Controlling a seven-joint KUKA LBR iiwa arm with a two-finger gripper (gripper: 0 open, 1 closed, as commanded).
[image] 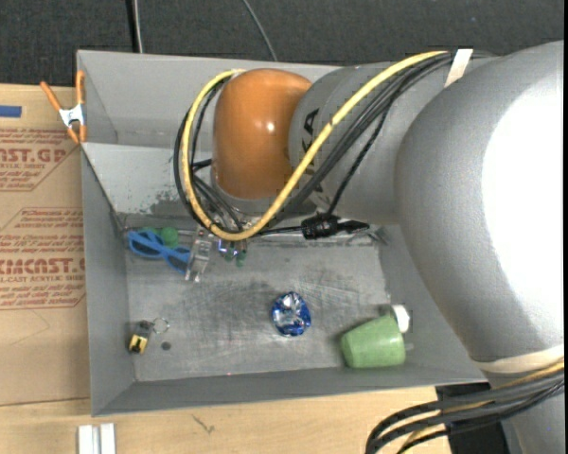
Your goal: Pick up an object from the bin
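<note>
My gripper [200, 259] hangs low over the back left part of the bin floor, under the arm's orange cover. Just to its left lies a blue looped thing [154, 246] like a small pair of scissors, with a small green piece [170, 237] at its upper edge; the gripper's tip is right beside its right end. Whether they touch I cannot tell. A crumpled blue and white ball [291, 315] rests on the floor to the gripper's lower right, well apart from it.
A green cylinder with a white cap [373, 342] lies on its side near the front right corner. A small yellow and black thing [138, 341] sits near the front left corner. The arm covers the bin's back right.
</note>
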